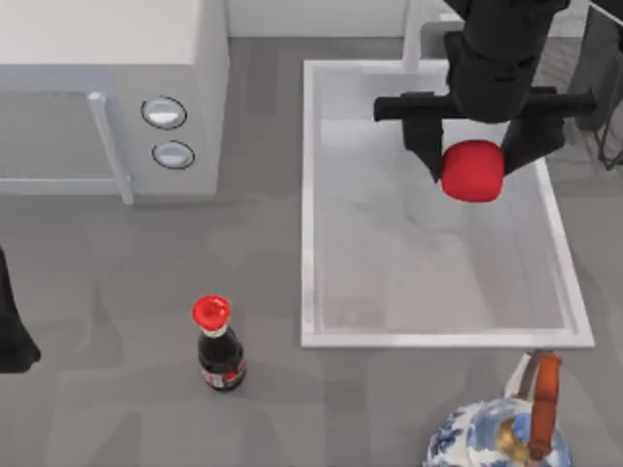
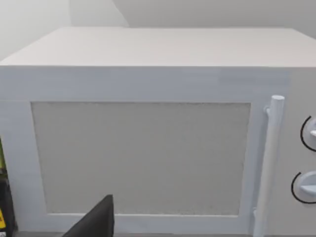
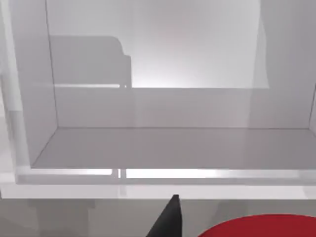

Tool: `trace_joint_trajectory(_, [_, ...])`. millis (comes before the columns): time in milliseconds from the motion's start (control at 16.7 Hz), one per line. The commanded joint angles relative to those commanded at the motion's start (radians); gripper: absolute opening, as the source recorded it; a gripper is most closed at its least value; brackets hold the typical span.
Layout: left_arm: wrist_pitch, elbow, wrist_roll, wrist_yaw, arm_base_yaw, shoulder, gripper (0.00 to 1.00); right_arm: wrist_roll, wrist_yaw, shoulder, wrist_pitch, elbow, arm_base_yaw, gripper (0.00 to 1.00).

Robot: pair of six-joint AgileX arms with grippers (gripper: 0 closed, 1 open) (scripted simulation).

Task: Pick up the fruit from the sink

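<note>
The fruit is pinched between the fingers of the right claw over the sink, toward its two o'clock corner, presumably for lifting clear, while the left arm is parked at the tabletop's left edge.

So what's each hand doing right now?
Right hand: shut on the fruit, over the sink.
Left hand: parked at the table's left edge; cannot be told.

Teapot cut off by bottom edge.
</note>
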Motion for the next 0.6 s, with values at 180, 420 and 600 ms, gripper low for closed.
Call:
trace_joint_trajectory(180, [0.000, 0.000, 0.000, 0.000, 0.000, 0.000, 1.00, -0.002, 0.000, -0.025, -0.054, 0.049, -0.002, 0.00])
trace_joint_trajectory(420, [0.000, 0.000, 0.000, 0.000, 0.000, 0.000, 1.00, 0.000, -0.001, -0.023, -0.052, 0.047, 0.002, 0.00])
trace_joint_trajectory(600, [0.000, 0.000, 0.000, 0.000, 0.000, 0.000, 1.00, -0.028, -0.002, -0.057, -0.043, 0.011, -0.025, 0.00])
